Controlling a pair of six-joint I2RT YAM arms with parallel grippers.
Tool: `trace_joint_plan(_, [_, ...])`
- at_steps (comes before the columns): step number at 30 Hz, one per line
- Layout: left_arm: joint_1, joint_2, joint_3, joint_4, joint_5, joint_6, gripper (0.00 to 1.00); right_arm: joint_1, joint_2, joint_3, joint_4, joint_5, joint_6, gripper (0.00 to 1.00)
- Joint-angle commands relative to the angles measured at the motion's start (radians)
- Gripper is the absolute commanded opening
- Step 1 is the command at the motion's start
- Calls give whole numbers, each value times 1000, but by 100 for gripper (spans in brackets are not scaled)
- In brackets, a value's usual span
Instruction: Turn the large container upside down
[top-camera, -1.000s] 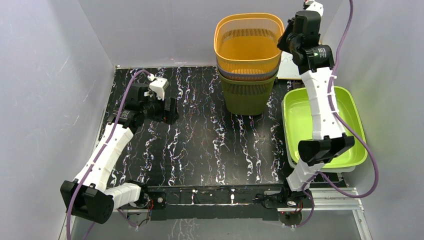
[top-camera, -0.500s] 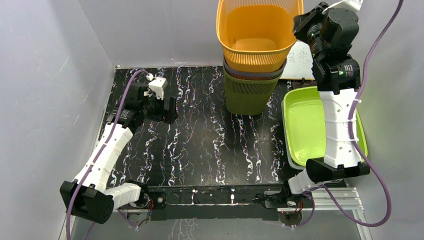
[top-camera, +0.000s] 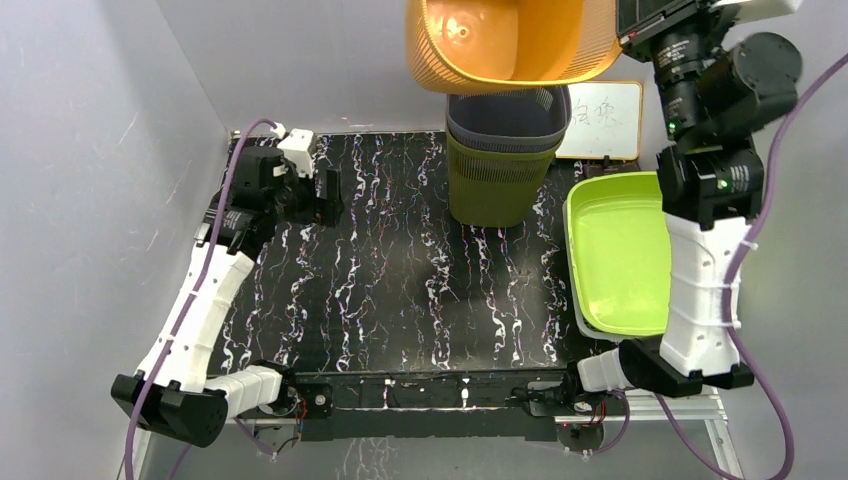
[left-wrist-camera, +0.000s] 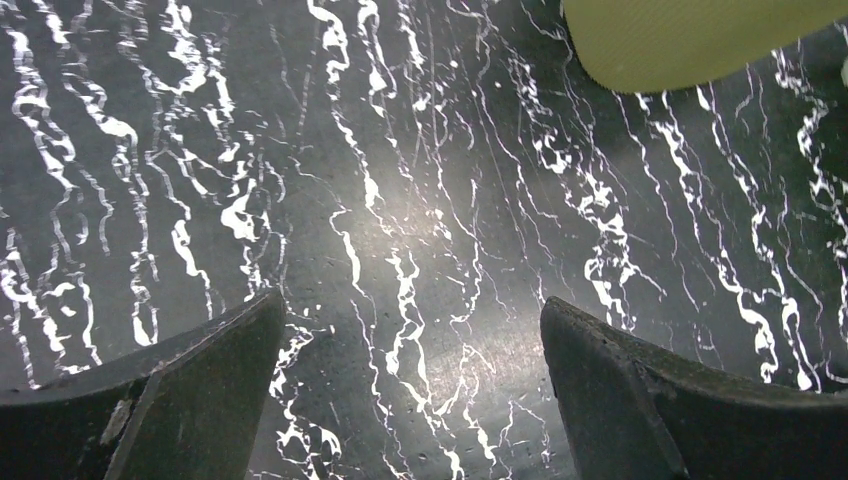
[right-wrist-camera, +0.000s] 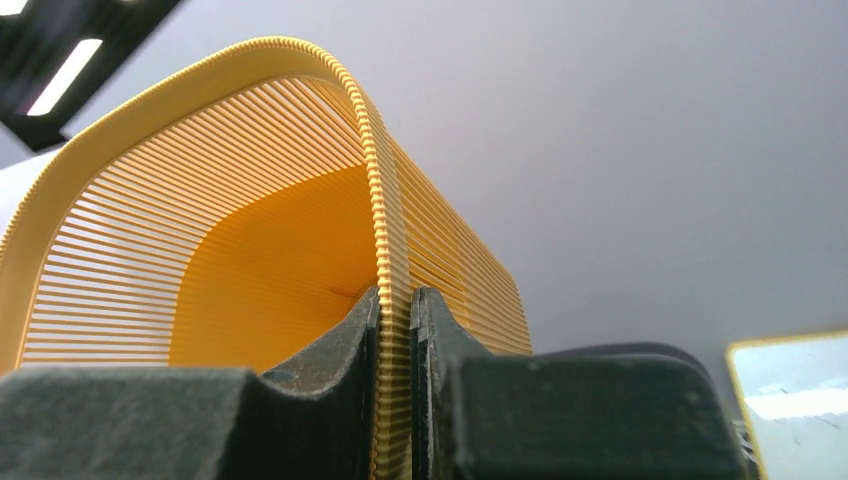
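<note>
A large orange slatted basket (top-camera: 500, 40) hangs high above the table at the back, tilted, lifted clear of the stack it sat in. My right gripper (top-camera: 618, 30) is shut on its right rim; in the right wrist view the rim (right-wrist-camera: 385, 250) runs between my pinched fingers (right-wrist-camera: 395, 330). Below stand a grey basket (top-camera: 505, 118) nested in an olive-green basket (top-camera: 495, 190). My left gripper (top-camera: 328, 195) is open and empty over the table's back left; in the left wrist view its gripper (left-wrist-camera: 410, 330) frames only bare marble.
A lime-green tray (top-camera: 615, 250) lies at the right of the black marbled table (top-camera: 400, 290); its edge shows in the left wrist view (left-wrist-camera: 700, 40). A small whiteboard (top-camera: 600, 120) leans against the back wall. Grey walls enclose the left, back and right.
My right arm has raised the orange basket out of the stacked baskets and begun tipping it. My left gripper has shifted slightly toward the back.
</note>
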Motion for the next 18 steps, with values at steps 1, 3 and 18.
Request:
trace_joint_plan(1, [-3, -10, 118, -55, -129, -58, 98, 5, -116, 42, 274, -101, 130, 0])
trace_joint_plan(3, [-4, -14, 168, -66, -171, -72, 98, 5, -133, 49, 261, -137, 146, 0])
trace_joint_plan(18, [-4, 65, 690, -163, -516, -66, 98, 5, -294, -409, 278, -486, 225, 0])
